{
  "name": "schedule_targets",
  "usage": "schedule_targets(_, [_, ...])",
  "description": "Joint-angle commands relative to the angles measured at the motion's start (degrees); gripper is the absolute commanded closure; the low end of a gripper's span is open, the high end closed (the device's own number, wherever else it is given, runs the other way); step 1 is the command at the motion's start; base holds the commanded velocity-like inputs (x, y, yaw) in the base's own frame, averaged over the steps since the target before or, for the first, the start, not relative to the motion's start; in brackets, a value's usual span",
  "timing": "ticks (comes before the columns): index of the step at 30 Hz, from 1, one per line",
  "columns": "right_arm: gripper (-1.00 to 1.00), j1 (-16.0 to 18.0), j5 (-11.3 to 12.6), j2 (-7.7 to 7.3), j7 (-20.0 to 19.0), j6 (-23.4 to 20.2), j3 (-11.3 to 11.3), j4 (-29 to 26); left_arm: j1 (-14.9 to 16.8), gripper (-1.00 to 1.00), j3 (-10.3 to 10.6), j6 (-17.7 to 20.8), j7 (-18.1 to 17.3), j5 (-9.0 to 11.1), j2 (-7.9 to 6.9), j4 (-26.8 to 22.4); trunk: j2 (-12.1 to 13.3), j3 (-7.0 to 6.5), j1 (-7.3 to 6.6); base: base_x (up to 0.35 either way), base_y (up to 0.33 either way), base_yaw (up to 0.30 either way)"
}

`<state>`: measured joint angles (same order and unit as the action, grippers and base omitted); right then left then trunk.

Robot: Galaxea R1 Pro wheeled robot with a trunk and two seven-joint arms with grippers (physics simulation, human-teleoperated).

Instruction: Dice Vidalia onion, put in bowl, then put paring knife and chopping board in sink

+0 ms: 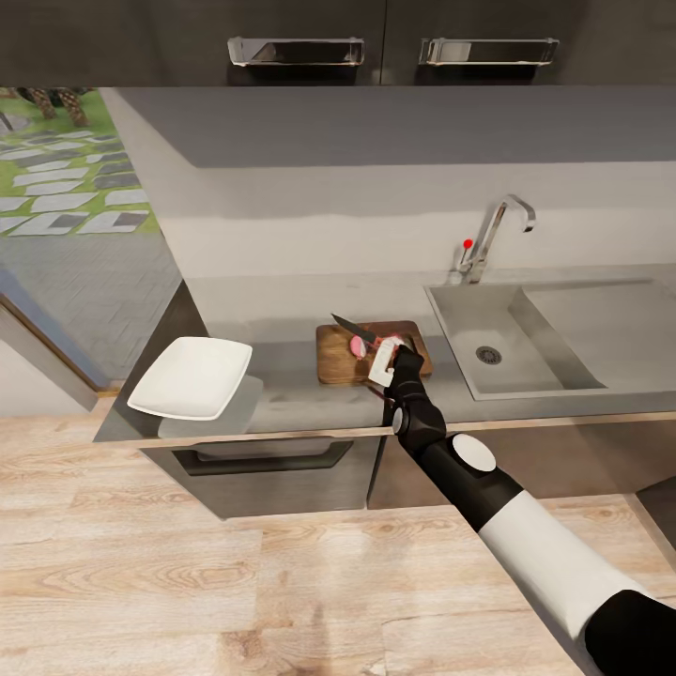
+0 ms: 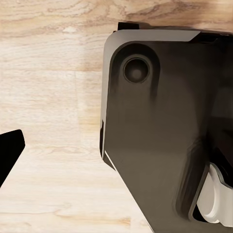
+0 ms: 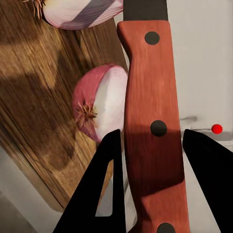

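Note:
The dark wooden chopping board [image 1: 338, 361] lies on the grey countertop [image 1: 291, 399], just left of the sink [image 1: 530, 333]. Two pinkish onion halves [image 1: 360, 347] rest on it, cut faces showing in the right wrist view [image 3: 99, 114]. My right gripper [image 1: 383, 364] is over the board's near right part, shut on the paring knife's red-brown riveted handle [image 3: 153, 97]. The dark blade [image 1: 350, 327] points back-left over the board. The white bowl [image 1: 191, 377] sits at the counter's left end. Of the left gripper, one black finger [image 2: 9, 151] shows above the wooden floor.
A chrome faucet [image 1: 493, 235] with a red knob [image 1: 467, 243] stands behind the sink. Black upper cabinets with chrome handles [image 1: 296, 50] hang overhead. The counter's left end meets a glass opening onto a paved yard. My dark base [image 2: 160, 126] shows in the left wrist view.

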<state>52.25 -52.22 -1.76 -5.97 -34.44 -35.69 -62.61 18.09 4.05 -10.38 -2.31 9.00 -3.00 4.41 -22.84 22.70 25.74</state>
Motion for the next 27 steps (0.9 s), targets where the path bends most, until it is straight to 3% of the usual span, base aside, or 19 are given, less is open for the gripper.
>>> schedule_targets(1, [1.0, 0.05, 0.54, -0.07, -0.53, -0.45, -0.17, 4.95, 0.11, -1.0, 0.43, -0.43, -0.24, 0.58, 0.01, 0.28, -0.08, 0.09, 0.04, 0.0, 0.0, 0.0])
schedule_targets(23, [1.0, 0.05, 0.52, 0.0, -0.46, -0.46, -0.17, 4.95, 0.11, -1.0, 0.43, -0.43, -0.24, 0.58, 0.01, 0.28, -0.08, 0.09, 0.04, 0.0, 0.0, 0.0])
schedule_targets(27, [1.0, 0.05, 0.52, 0.57, -0.45, -0.46, -0.24, 4.95, 0.11, -1.0, 0.43, -0.43, -0.24, 0.58, 0.01, 0.28, -0.08, 0.09, 0.04, 0.0, 0.0, 0.0])
